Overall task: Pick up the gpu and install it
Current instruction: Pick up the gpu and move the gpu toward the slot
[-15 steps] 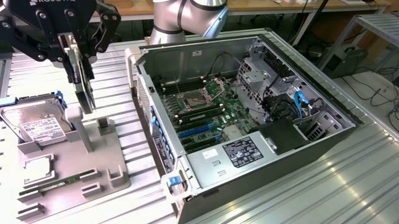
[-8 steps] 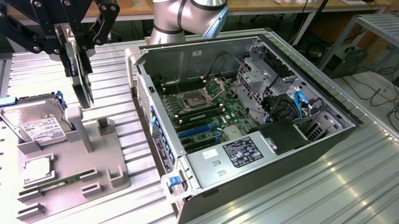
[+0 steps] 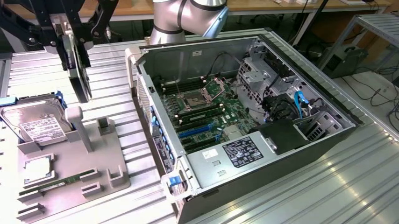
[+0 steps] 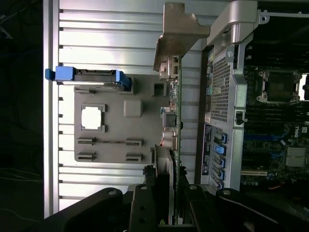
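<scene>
While the claw (image 3: pixel 72 35) grips the gpu (image 3: pixel 79 81), the wrist view reveals its bracket (image 4: pixel 177 35).

The gpu (image 3: pixel 79 79) is black with a green board edge and a pale grey bracket (image 4: pixel 176 34). The end effector (image 4: pixel 166 203) is black. The surface (image 3: pixel 349 186) is ribbed silver. The tray (image 3: pixel 93 158) is plain grey. The hard drive (image 3: pixel 37 123) is silver, white-labelled and blue-framed. The motherboard (image 3: pixel 215 109) is green with blue slots (image 3: pixel 196 130).
</scene>
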Robot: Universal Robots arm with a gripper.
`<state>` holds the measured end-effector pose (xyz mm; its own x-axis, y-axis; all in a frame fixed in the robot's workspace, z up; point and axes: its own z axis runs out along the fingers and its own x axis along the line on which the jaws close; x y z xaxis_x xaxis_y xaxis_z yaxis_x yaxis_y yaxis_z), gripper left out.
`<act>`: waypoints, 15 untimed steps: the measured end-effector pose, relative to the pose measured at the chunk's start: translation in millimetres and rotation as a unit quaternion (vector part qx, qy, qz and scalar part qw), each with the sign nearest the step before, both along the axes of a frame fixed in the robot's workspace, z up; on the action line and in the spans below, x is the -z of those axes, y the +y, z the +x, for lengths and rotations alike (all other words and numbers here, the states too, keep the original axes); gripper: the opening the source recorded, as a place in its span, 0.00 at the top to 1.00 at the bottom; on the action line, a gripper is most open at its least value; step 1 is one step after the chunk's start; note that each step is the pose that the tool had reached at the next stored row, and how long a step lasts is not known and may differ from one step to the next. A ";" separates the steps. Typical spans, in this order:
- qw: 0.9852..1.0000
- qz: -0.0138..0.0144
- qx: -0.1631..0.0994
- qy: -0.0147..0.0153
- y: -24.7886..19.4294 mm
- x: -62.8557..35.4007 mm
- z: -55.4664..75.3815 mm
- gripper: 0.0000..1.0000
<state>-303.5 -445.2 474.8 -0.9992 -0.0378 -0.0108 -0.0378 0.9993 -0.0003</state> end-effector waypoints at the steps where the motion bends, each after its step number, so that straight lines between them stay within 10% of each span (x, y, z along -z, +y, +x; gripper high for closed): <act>1: 1.000 0.000 0.000 0.000 0.0 -1.1 0.0 0.73; 15: 1.000 0.000 0.000 0.000 0.0 -3.6 3.0 0.73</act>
